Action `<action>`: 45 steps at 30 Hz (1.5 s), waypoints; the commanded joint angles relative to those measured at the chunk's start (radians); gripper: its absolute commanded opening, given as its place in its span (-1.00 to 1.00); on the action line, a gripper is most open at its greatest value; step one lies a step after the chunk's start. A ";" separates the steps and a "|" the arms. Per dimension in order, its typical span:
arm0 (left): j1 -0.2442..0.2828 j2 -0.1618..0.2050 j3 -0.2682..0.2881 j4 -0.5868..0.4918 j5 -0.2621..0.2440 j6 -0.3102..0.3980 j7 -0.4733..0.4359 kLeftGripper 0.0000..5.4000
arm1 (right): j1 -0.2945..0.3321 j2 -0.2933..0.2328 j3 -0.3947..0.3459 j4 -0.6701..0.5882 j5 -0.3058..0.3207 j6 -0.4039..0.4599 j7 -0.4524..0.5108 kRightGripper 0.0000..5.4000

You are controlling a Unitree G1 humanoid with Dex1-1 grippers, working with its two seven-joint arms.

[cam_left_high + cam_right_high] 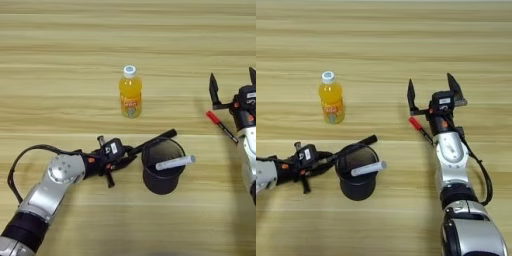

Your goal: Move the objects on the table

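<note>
The orange-drink bottle [130, 93] with a white cap stands upright in the middle of the table [60, 60]. In front of it and to its right stands the round black cup [160, 172], with a white marker [175, 163] leaning over its right rim. My left gripper [128, 154] lies low just left of the cup, shut on the slim black marker [155, 141]. That marker slants up and right on the table behind the cup. My right gripper [432, 90] stands open to the right of the bottle, with nothing between its fingers.
A pen with a red cap and a black body [420, 128] lies on the table just in front of the right gripper, beside the right forearm [452, 160]. The left arm [50, 185] stretches in from the lower left corner.
</note>
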 commanded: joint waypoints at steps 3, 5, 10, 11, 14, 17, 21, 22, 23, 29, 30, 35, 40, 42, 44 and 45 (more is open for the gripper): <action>-0.004 0.013 0.003 -0.015 -0.006 -0.022 -0.005 -0.24 | -0.009 -0.006 -0.001 -0.005 0.001 0.009 0.002 1.00; -0.007 0.016 0.008 -0.023 -0.007 -0.030 -0.003 -0.19 | -0.010 -0.006 -0.001 -0.003 0.001 0.010 0.002 1.00; -0.013 0.042 0.017 -0.054 0.014 -0.062 0.015 -0.02 | -0.012 -0.006 -0.003 0.001 0.003 0.012 0.002 1.00; -0.012 0.047 0.019 -0.061 0.011 -0.064 0.014 0.02 | -0.012 -0.006 -0.003 0.001 0.003 0.012 0.003 1.00; -0.022 0.065 0.037 -0.078 0.005 -0.075 0.020 0.13 | -0.012 -0.007 -0.003 0.003 0.003 0.011 0.003 1.00; -0.030 0.083 0.063 -0.102 -0.011 -0.080 0.022 0.26 | -0.012 -0.007 -0.004 0.003 0.003 0.010 0.003 1.00; -0.052 0.083 0.122 -0.119 -0.044 -0.065 0.048 0.39 | -0.012 -0.007 -0.003 0.004 0.002 0.008 0.002 1.00; -0.058 0.078 0.133 -0.119 -0.052 -0.065 0.055 0.44 | -0.012 -0.007 -0.003 0.004 0.002 0.008 0.002 1.00; -0.062 0.073 0.142 -0.121 -0.062 -0.068 0.062 0.47 | -0.012 -0.007 -0.003 0.004 0.001 0.007 0.002 1.00; -0.112 0.003 0.216 -0.120 -0.123 -0.037 0.164 0.66 | -0.011 -0.006 -0.003 0.003 0.001 0.008 0.001 1.00; -0.118 -0.005 0.221 -0.114 -0.126 -0.035 0.178 0.68 | -0.011 -0.006 -0.003 0.003 0.001 0.007 0.001 1.00; -0.147 -0.050 0.226 -0.079 -0.130 -0.036 0.227 0.84 | -0.011 -0.005 -0.002 0.003 -0.001 0.005 -0.001 1.00; -0.198 -0.103 0.229 -0.038 -0.123 -0.026 0.283 1.00 | -0.011 -0.004 -0.002 0.004 -0.002 0.003 -0.002 1.00; -0.215 -0.115 0.226 -0.019 -0.121 -0.025 0.294 1.00 | -0.011 -0.003 -0.001 0.004 -0.002 0.001 -0.002 1.00; -0.230 -0.129 0.221 -0.003 -0.129 -0.016 0.291 1.00 | -0.010 -0.003 -0.001 0.005 -0.003 0.001 -0.003 1.00; -0.237 -0.138 0.221 0.005 -0.141 -0.004 0.286 1.00 | -0.010 -0.002 0.000 0.004 -0.003 0.000 -0.003 1.00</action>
